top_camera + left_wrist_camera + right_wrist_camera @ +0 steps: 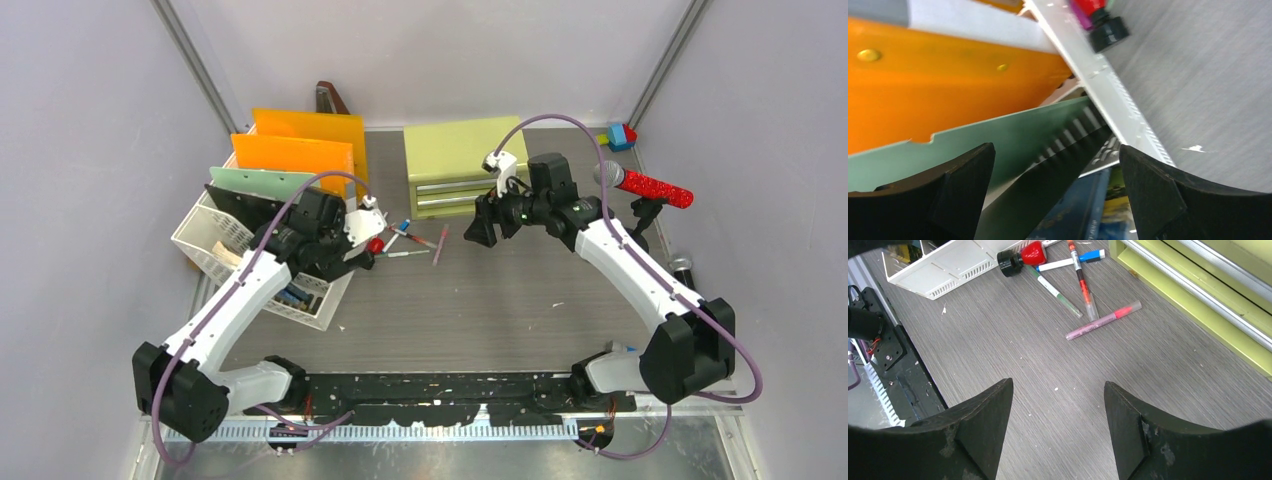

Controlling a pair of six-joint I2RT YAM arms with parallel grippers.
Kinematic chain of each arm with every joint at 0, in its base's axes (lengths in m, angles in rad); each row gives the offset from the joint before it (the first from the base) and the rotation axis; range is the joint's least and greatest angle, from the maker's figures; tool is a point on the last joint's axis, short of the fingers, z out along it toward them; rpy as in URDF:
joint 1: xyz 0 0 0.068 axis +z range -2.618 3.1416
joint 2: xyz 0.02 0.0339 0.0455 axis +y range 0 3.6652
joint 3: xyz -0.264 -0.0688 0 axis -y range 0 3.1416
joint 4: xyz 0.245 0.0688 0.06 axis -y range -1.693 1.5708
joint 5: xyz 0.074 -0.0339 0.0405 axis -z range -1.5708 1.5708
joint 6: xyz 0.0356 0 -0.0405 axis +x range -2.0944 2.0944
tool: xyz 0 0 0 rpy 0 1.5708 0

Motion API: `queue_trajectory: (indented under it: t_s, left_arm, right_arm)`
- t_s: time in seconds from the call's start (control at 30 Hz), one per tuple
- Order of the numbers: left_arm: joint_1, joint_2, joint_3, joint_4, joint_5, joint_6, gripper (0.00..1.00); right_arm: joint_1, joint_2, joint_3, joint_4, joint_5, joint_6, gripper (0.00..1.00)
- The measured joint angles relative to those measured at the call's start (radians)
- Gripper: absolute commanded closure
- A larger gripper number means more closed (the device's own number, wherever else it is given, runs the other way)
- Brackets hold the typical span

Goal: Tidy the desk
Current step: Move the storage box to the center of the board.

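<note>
Pale lilac walls close in three sides of the cell, and the dark wood-grain worktop (500, 300) fills the middle of my overhead view, with the black perforated rail (440, 385) along its near edge where both arms are bolted. On my left, a white slotted basket (210, 240) sits at the worktop's left edge, holding upright orange boards (300, 150) and a pale green board (260, 182). The left pincer (1053, 155) is over the basket's right rim with its fingers spread wide and gripping nothing; through its wrist camera I see the green board's edge and a black comb-edged panel between the pads, though I cannot tell whether anything touches. The yellow-green drawer cabinet (460, 150) stands at the back of the worktop. The right pincer (1058, 385) hangs just in front of the cabinet, also open and empty, above bare wood grain. Loose pens lie between the basket and the cabinet: a pink pen (1103, 320) nearest the right arm, a red pen (1082, 277) and a green pen (1053, 290) fanned out beyond it, and a blue-capped pen (1073, 261) farther back. A red and black knob-like piece (1033, 252) rests just beside the basket's corner. A red glitter microphone (650, 185) is on the far right, well apart from the pens.
</note>
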Motion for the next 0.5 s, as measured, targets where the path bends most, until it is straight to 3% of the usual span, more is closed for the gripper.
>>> queue_trajectory:
  t_s: [0.23,0.5]
  left_arm:
    - [0.031,-0.008,-0.027,0.080,-0.093,0.014,0.01]
    - [-0.028,0.037,-0.021,0.070,0.065,-0.035,0.01]
  right_arm:
    - [-0.003,0.000,-0.007,0.002,-0.002,0.004,0.27]
    - [-0.006,0.000,-0.035,0.006,-0.003,0.008,0.27]
